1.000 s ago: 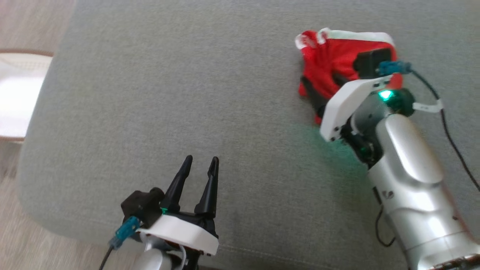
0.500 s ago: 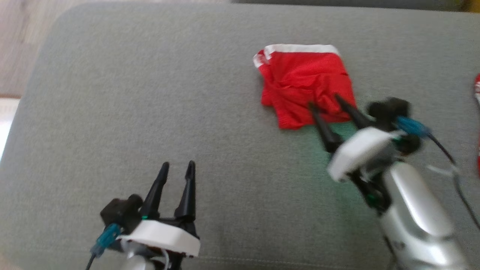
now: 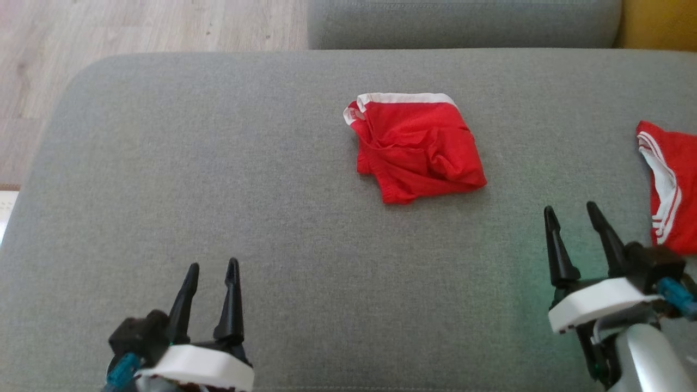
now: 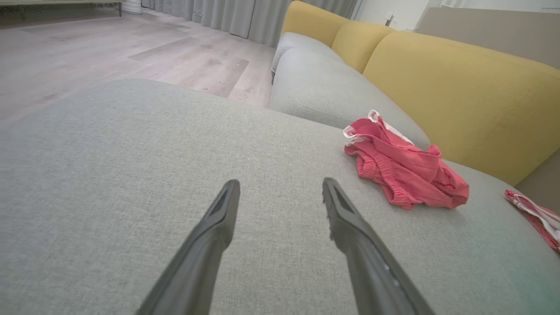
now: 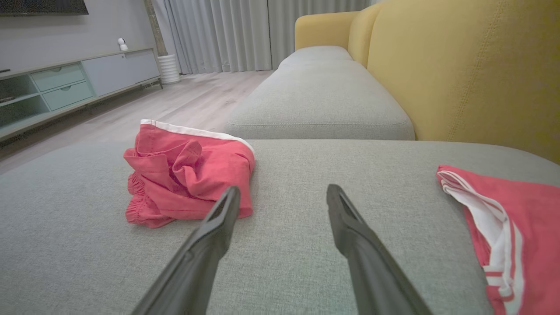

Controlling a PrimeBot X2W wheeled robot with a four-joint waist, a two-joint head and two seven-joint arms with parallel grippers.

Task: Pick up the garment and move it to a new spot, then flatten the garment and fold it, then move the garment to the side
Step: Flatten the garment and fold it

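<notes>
The garment [image 3: 416,149] is a red pair of shorts with a white waistband, lying folded and a little rumpled in the middle of the grey sofa cushion [image 3: 218,163]. Nothing touches it. It also lies ahead and to the right in the left wrist view [image 4: 402,170] and ahead to the left in the right wrist view [image 5: 188,175]. My left gripper [image 3: 213,265] hovers open at the near left, well short of the garment [image 4: 280,183]. My right gripper [image 3: 570,208] stands open at the near right, empty, its fingers apart over bare cushion [image 5: 283,189].
A second red garment with white stripes [image 3: 672,179] lies at the cushion's right edge, close to my right gripper [image 5: 516,218]. A yellow backrest [image 5: 459,65] runs along the right. Another grey cushion [image 3: 463,22] lies beyond, with wooden floor [image 3: 136,27] at the far left.
The head camera has swung, shifting the whole picture. My right gripper has drawn back from the garment toward the near edge, leaving it lying on the cushion. The left gripper stays open.
</notes>
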